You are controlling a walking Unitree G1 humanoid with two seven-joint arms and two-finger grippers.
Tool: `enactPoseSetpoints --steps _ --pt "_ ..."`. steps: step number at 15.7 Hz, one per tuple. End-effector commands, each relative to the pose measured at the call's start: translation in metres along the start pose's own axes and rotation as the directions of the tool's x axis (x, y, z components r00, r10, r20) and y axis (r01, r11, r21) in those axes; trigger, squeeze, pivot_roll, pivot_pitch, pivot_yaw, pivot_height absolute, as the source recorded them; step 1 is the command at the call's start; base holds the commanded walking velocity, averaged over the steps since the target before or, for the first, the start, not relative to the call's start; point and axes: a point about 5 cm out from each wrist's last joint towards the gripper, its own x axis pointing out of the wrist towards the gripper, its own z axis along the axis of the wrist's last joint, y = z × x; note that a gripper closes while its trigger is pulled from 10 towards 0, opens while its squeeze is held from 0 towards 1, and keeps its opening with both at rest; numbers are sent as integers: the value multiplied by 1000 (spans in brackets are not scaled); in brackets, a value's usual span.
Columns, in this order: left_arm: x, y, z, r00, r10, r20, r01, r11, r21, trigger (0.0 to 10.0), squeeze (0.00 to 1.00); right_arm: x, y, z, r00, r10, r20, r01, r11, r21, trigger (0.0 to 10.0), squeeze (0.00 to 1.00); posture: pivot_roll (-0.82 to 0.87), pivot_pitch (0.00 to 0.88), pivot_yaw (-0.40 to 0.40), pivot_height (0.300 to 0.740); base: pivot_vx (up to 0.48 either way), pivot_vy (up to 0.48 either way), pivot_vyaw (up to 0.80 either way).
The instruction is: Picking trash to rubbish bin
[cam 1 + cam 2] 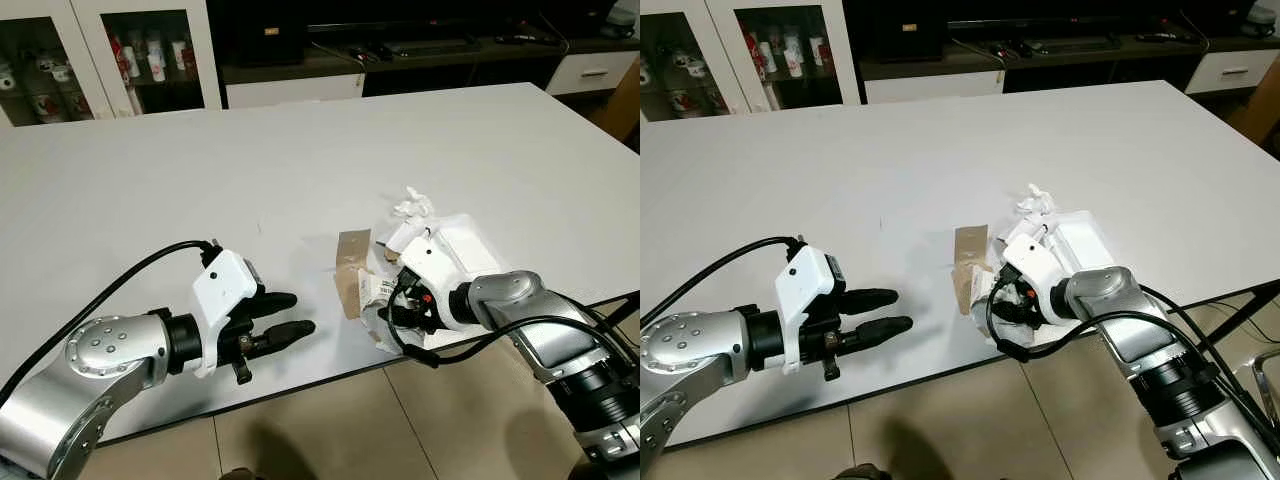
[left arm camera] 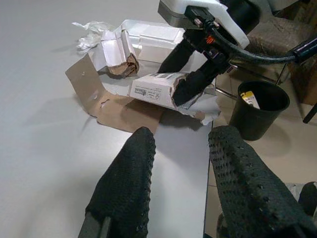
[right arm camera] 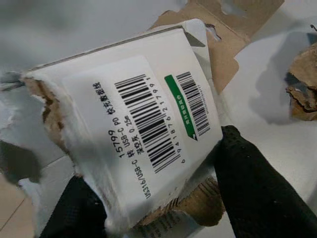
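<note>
A heap of trash lies near the front right edge of the white table (image 1: 250, 160). It holds a flat brown cardboard piece (image 1: 350, 262), a torn white carton (image 3: 143, 124) with barcodes, a white foam tray (image 1: 465, 243) and crumpled white paper (image 1: 412, 205). My right gripper (image 1: 392, 303) is shut on the carton, one black finger (image 3: 247, 188) on each side. My left gripper (image 1: 302, 313) hovers open and empty over the table's front edge, pointing at the heap from a short way to its left. A black rubbish bin (image 2: 260, 106) stands on the floor beyond the table edge.
A glass-door cabinet (image 1: 100, 60) and a dark low shelf unit (image 1: 400, 50) line the far wall behind the table. A black table leg (image 1: 620, 305) runs beside my right arm. Tiled floor (image 1: 330, 430) lies below the front edge.
</note>
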Motion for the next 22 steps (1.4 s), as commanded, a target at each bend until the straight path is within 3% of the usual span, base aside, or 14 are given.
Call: enactPoseSetpoints --steps 1,4,8,12,15,17,20,22 --pt "1 -2 3 1000 -19 2 19 1000 13 10000 0 -3 0 4 1000 7 26 -8 1000 10 0 0 -9 31 -47 740 0 0 0" --pt "2 -1 1 1000 3 5 -3 1000 8 10000 0 -12 0 10 997 -1 76 -1 1000 28 0 0 -10 33 -45 740 0 0 0" --pt "3 8 -1 990 140 36 -141 990 18 10000 0 -37 9 25 981 -13 191 1 998 62 0 0 -18 33 -38 740 0 0 0" --pt "7 25 2 938 331 108 -332 943 -3 10000 0 -66 21 30 960 -56 274 25 993 114 0 0 -36 35 -25 740 0 0 0" --pt "10 28 3 919 369 140 -371 929 -10 10000 0 -72 19 30 934 -132 333 70 979 191 0 0 -40 39 -22 740 0 0 0" --pt "11 29 5 908 390 154 -391 920 -21 10000 0 -74 15 30 908 -202 367 116 963 243 0 0 -38 41 -21 740 0 0 0" --pt "11 32 7 894 414 172 -416 909 -28 10000 0 -81 0 40 808 -345 477 179 916 359 0 0 -38 40 -21 740 0 0 0" --pt "11 32 6 891 420 171 -422 906 -27 10000 0 -80 -3 40 782 -383 492 194 900 391 0 0 -38 39 -22 740 0 0 0"
